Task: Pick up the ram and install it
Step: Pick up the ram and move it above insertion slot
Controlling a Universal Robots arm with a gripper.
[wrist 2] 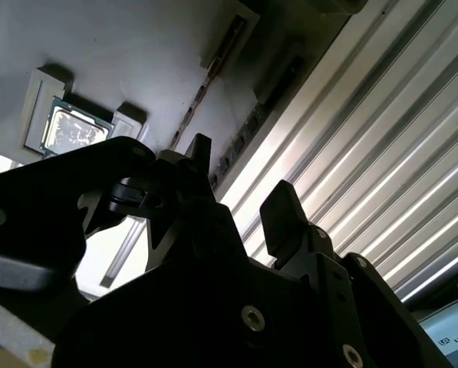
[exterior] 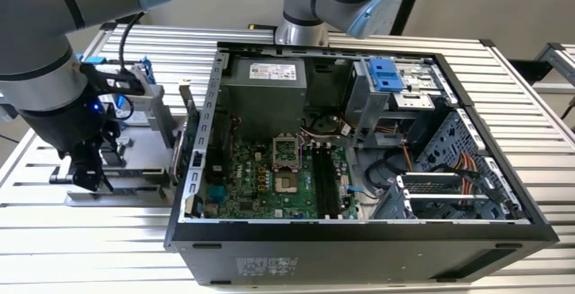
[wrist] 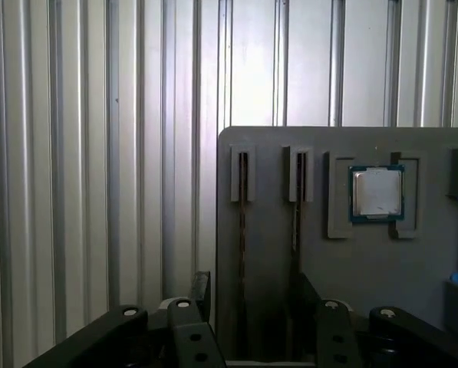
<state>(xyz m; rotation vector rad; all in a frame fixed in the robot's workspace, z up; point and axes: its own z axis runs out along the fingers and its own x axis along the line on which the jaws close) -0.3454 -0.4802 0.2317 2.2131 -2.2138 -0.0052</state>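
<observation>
- Black fingers of the hand sit in the foreground of both wrist views. They stand wide apart and carry nothing.
- Ram: on edge in a narrow slot of the grey tray, showing as a thin dark line. It lies within the gap between the fingers and appears apart from both.
- Second stick: in the neighbouring slot, close to the line of the other finger. A square processor rests in its own recess beyond it.
- Exterior view: the hand is low over the tray, which rests on the ribbed tabletop to the exterior view's left of the open computer case. The black memory slots are well apart from the hand.
- Step in hand, as judged: approach for the pick-up. The ram is not yet gripped and installation is not begun.
- Requirement, as judged: a sound grasp calls for the fingers centred on the one stick, clear of its neighbour, closing across its thin faces. The lift should then run straight along the slot.
</observation>
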